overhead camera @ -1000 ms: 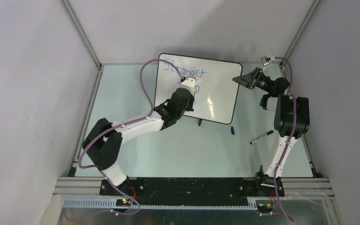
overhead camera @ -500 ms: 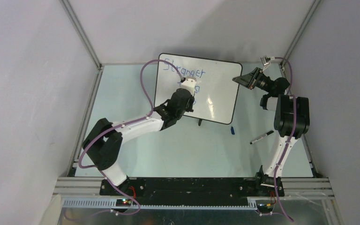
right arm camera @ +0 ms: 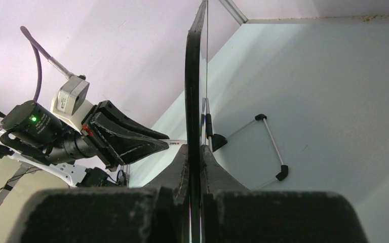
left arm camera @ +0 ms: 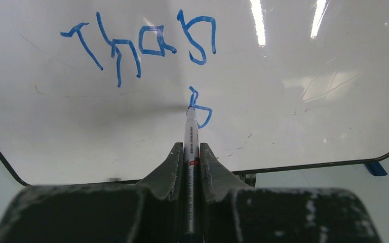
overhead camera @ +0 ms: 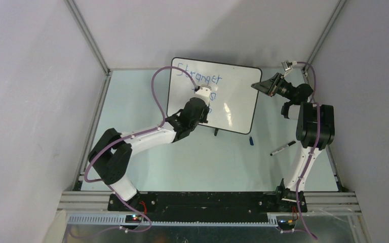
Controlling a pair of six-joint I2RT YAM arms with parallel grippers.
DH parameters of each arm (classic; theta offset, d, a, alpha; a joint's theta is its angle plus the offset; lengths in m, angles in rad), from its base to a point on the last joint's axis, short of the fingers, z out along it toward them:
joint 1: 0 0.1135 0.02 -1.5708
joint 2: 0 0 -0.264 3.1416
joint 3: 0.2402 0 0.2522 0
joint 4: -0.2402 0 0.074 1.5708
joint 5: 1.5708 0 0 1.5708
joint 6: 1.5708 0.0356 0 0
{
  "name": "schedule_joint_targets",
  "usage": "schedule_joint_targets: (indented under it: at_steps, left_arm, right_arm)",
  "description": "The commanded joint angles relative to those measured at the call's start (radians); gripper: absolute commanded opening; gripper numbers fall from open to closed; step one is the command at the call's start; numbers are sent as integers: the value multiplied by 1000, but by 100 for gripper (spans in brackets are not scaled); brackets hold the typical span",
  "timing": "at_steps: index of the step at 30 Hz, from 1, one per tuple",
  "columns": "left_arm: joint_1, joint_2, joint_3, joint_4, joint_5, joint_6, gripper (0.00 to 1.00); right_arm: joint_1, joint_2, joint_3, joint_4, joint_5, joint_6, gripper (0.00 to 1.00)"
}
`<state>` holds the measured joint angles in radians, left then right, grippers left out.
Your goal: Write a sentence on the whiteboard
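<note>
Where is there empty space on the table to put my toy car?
The biggest bare patch of table is the near middle, between the left arm and right arm, in front of the whiteboard. Another lies left of the whiteboard, by the wall. It's crowded near the right arm: a spare marker and a cap lie there.

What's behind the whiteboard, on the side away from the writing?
A thin wire stand with black end caps, resting on the table and propping the whiteboard, shows in the right wrist view. From above, the board covers it.
</note>
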<state>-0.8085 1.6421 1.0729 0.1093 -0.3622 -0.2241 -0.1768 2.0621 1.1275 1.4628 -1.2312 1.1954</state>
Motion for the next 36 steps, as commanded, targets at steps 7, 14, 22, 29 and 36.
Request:
schedule_joint_targets:
  at_steps: [7,14,22,29,36]
  left_arm:
    - [1,-55,5,32,15,13,0]
    - [0,-107,-18,85,110,-7,0]
    - [-3,-86,-29,114,185,-15,0]
    - [-46,-100,-60,130,75,22,0]
    - [-58,-99,-89,155,2,40,0]
  right_arm:
    - [-1,-77,10,42,8,51,0]
    - [-1,-77,9,42,9,51,0]
    - [-1,-77,9,42,9,52,0]
    - [-1,-77,10,42,9,51,0]
    - [1,-74,10,42,10,51,0]
